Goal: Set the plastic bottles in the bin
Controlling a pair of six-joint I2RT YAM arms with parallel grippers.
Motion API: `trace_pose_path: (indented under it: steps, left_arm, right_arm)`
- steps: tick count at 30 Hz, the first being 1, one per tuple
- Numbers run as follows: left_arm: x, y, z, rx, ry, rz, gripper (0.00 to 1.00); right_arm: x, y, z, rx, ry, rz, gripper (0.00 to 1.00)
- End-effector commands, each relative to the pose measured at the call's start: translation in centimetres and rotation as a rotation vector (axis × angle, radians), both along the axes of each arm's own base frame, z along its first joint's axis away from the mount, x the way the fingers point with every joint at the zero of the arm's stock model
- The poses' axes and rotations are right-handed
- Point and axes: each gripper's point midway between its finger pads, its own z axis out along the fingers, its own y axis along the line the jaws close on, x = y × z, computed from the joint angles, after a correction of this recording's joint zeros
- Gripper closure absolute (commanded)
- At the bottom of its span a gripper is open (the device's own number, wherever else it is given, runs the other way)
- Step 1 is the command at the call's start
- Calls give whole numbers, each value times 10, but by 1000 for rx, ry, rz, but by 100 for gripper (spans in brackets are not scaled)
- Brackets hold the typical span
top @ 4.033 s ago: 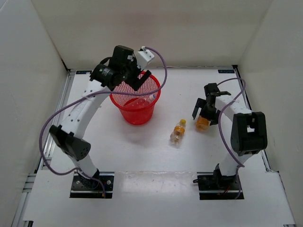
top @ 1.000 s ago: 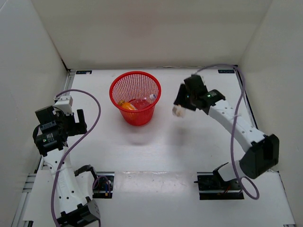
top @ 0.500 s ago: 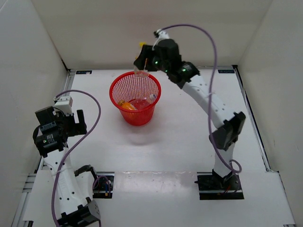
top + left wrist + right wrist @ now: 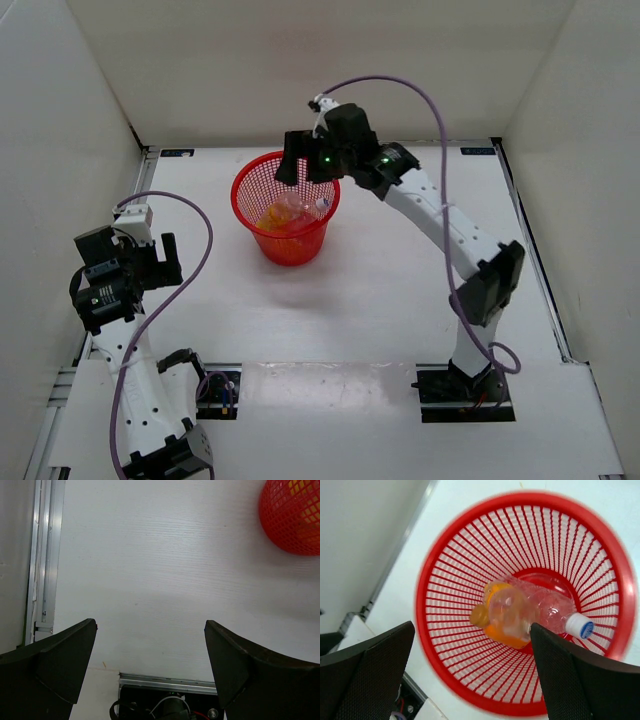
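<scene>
The red mesh bin (image 4: 262, 178) stands at the back middle of the table. All three plastic bottles lie inside it. In the right wrist view, the clear bottle with the orange-yellow cap (image 4: 512, 611) is blurred and lies on top. The orange-filled bottle (image 4: 512, 639) shows under it, and the clear bottle with the pale cap (image 4: 555, 611) lies beside them. My right gripper (image 4: 305, 168) hovers over the bin's far rim (image 4: 445, 555), open and empty (image 4: 472, 626). My left gripper (image 4: 168, 258) is open and empty (image 4: 150, 624), held above the table's left side, far from the bin (image 4: 295, 515).
White walls enclose the table on three sides. An aluminium rail (image 4: 45, 555) runs along the left edge. The left arm's base mount (image 4: 170, 705) sits right below my left gripper. The purple cables (image 4: 400, 85) loop over both arms.
My right gripper opened over the bin and let go of the clear bottle with the orange-yellow cap, which now lies in the bin. The left arm has moved away from the bin.
</scene>
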Motion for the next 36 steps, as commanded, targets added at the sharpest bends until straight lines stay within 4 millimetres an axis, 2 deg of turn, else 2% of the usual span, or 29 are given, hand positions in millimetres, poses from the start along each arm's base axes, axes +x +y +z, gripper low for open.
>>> trace_pose_path:
  steps: [1, 2, 3, 4, 5, 7, 8, 9, 10, 11, 12, 13, 14, 15, 16, 18, 19, 20, 23, 24, 29, 32, 34, 36]
  left_arm:
    - [-1, 3, 4, 16, -16, 16, 0]
    - [-2, 3, 6, 20, -26, 16, 0]
    - [-2, 3, 6, 20, -26, 16, 0]
    - [-2, 3, 6, 20, -26, 16, 0]
    - [-2, 3, 6, 20, -26, 16, 0]
    - [-1, 5, 7, 22, -32, 31, 0]
    - [-1, 5, 7, 22, -32, 31, 0]
    - [-1, 5, 7, 22, -32, 31, 0]
    - [-1, 5, 7, 22, -32, 31, 0]
    - [-1, 5, 7, 22, -32, 31, 0]
    - [-1, 5, 7, 22, -32, 31, 0]
    - [0, 5, 5, 22, -32, 31, 0]
    - [0, 5, 5, 15, -33, 37, 0]
    - [0, 5, 5, 15, -33, 37, 0]
    - [2, 6, 7, 19, -41, 37, 0]
    - [2, 3, 4, 8, -36, 28, 0]
    - [4, 4, 5, 12, -45, 28, 0]
    - [4, 4, 5, 12, -45, 28, 0]
    - [4, 3, 5, 6, -47, 21, 0]
    - [4, 3, 5, 6, -47, 21, 0]
    - [4, 3, 5, 6, -47, 21, 0]
    - [4, 2, 5, -2, -48, 27, 0]
    - [5, 4, 7, 7, -54, 34, 0]
    - [5, 4, 7, 7, -54, 34, 0]
  right_arm:
    - [-22, -40, 83, 78, -190, -41, 1]
    - [-24, -50, 86, 66, -209, -67, 1]
    - [-35, -69, 105, 87, -248, -100, 1]
    - [-33, -86, 107, 78, -260, -150, 1]
    - [-38, -115, 102, 68, -259, -212, 1]
    - [-35, -154, 89, 32, -257, -335, 1]
    - [-42, -190, 97, 39, -289, -419, 1]
    - [-40, -208, 56, -17, -228, -486, 1]
    - [-40, -234, 42, -49, -223, -581, 1]
    - [-50, -269, 41, -37, -240, -673, 1]
    - [-54, -287, -3, -108, -189, -718, 1]
    - [-60, -305, -18, -134, -181, -768, 1]
    - [-72, -330, -21, -130, -203, -843, 1]
    - [-77, -350, -33, -161, -212, -920, 1]
    - [-89, -370, -59, -179, -190, -993, 1]
    - [-101, -391, -82, -189, -171, -1089, 1]
    - [-111, -404, -85, -145, -182, -1163, 1]
    - [-116, -408, -109, -163, -148, -1180, 1]
    - [-126, -415, -126, -109, -133, -1235, 1]
    - [-128, -415, -137, -124, -119, -1233, 1]
    - [-127, -412, -144, -143, -88, -1213, 1]
    - [-123, -409, -139, -146, -67, -1209, 1]
    - [-121, -404, -146, -164, -28, -1181, 1]
    - [-118, -402, -141, -164, -21, -1172, 1]
